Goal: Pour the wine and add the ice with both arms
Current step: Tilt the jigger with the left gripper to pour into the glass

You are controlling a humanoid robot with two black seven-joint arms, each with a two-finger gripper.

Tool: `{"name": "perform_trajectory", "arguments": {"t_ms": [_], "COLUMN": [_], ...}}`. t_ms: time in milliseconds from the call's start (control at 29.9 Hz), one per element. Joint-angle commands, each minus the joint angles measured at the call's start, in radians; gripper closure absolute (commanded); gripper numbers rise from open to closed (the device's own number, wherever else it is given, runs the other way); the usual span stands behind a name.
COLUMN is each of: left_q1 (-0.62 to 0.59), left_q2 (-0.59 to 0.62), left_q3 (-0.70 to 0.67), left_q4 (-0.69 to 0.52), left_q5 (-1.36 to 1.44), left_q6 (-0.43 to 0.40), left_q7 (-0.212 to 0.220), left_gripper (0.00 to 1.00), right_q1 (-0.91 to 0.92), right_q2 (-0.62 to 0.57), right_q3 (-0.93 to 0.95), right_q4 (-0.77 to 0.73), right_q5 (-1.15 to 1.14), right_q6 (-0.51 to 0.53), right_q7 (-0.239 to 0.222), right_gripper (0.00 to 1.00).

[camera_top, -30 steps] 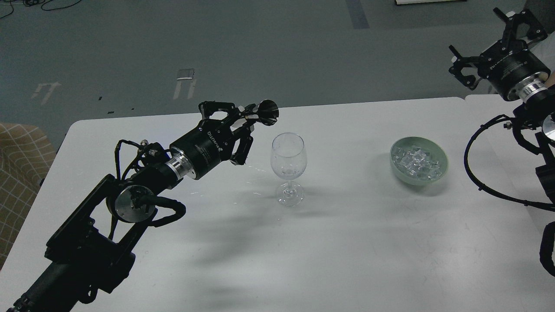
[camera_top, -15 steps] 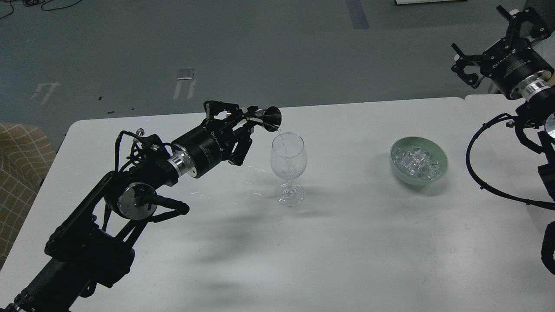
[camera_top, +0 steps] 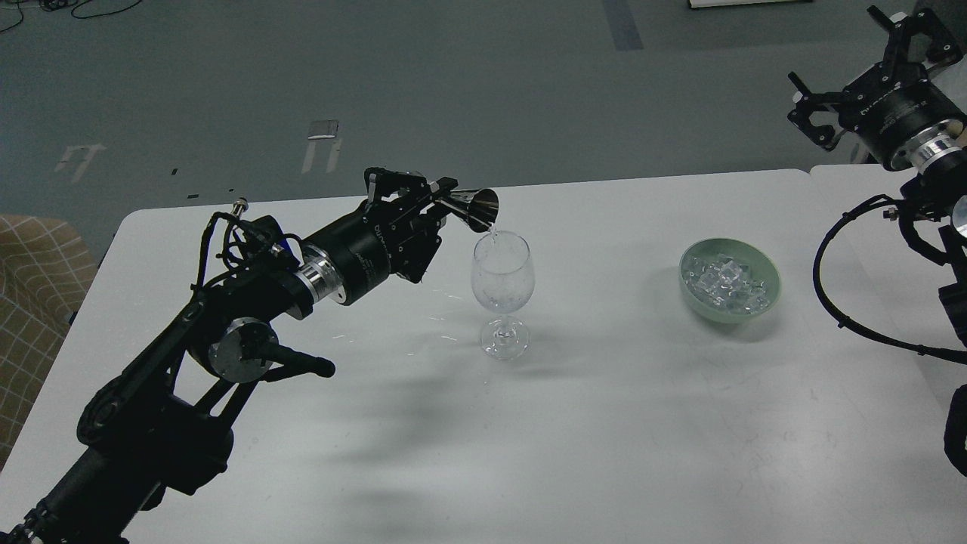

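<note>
My left gripper (camera_top: 437, 198) is shut on a small metal jigger (camera_top: 474, 207) and holds it tipped over the rim of a clear wine glass (camera_top: 502, 291) that stands upright mid-table. A thin stream of clear wine (camera_top: 493, 234) falls from the jigger's mouth into the glass. A pale green bowl (camera_top: 767, 273) with a heap of ice cubes (camera_top: 725, 281) stands to the right of the glass. My right gripper (camera_top: 857, 64) is raised beyond the table's far right corner, fingers spread and empty.
The white table (camera_top: 529, 438) has wet streaks (camera_top: 446, 317) left of the glass. A second table edge (camera_top: 846, 189) adjoins at the right. A checked cushion (camera_top: 30, 302) sits off the left side. My right arm's cable (camera_top: 838, 302) loops over the right end.
My left gripper stayed about in place, tipping the jigger further over the glass; liquid now pours in. My right gripper rose slightly.
</note>
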Motion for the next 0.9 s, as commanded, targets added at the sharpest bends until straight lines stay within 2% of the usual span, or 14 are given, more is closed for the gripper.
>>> {"name": "perform_trajectory", "arguments": {"t_ms": [0,167,870], "left_q1": [-0.002,-0.01,-0.068], "left_q2": [0.0,0.003,0.024], "left_q3": [-0.001,-0.001,0.0], "left_q4": [-0.014,-0.017,-0.07], "left_q5": [0.072,0.11,0.299], "left_q6": [-0.007,-0.035,-0.038], "left_q7": [0.0,-0.002,0.0], "left_gripper": [1.0,1.0,1.0], "right_q1": [0.0,0.0,0.006], "right_q2": [0.0,0.0,-0.002], "right_q3": [0.0,0.0,0.0], "right_q4": [0.0,0.0,0.0], "right_q5": [0.0,0.0,0.0], "right_q6": [0.0,0.0,0.002], "right_q7": [0.0,0.0,0.0], "right_gripper": [0.0,0.0,0.0]}}
